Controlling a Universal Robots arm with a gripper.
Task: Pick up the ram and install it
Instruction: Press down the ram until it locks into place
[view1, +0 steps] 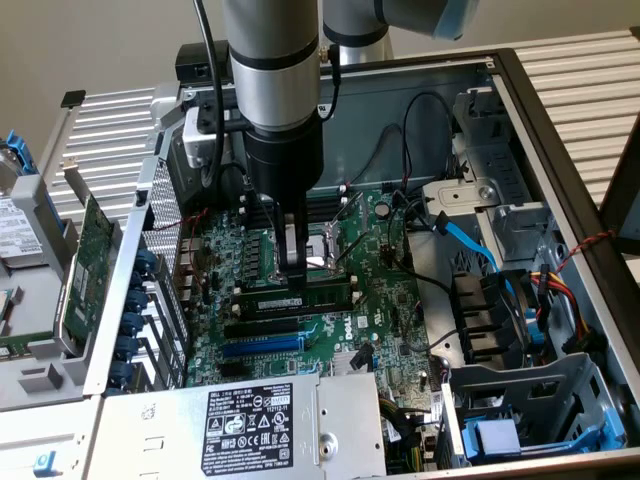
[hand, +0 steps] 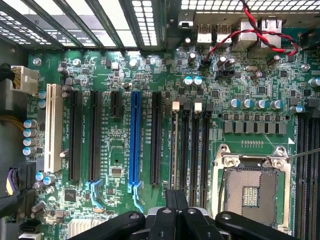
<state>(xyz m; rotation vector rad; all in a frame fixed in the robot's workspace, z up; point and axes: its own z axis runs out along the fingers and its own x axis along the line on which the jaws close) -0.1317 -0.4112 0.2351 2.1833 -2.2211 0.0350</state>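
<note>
1. On the exterior view I see my gripper (view1: 292, 268) closed, fingertips down just above the ram (view1: 296, 299) seated in its slot.
2. My wrist view adds the blue slot (hand: 134, 140) and CPU socket (hand: 250, 187).

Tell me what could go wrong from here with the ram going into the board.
1. The shut fingers stand over just one spot along the ram. A push there might seat it unevenly, with one end left high.
2. The open processor socket lies right beside the memory slots. A sideways slip of the fingers could damage its exposed contacts.
</note>
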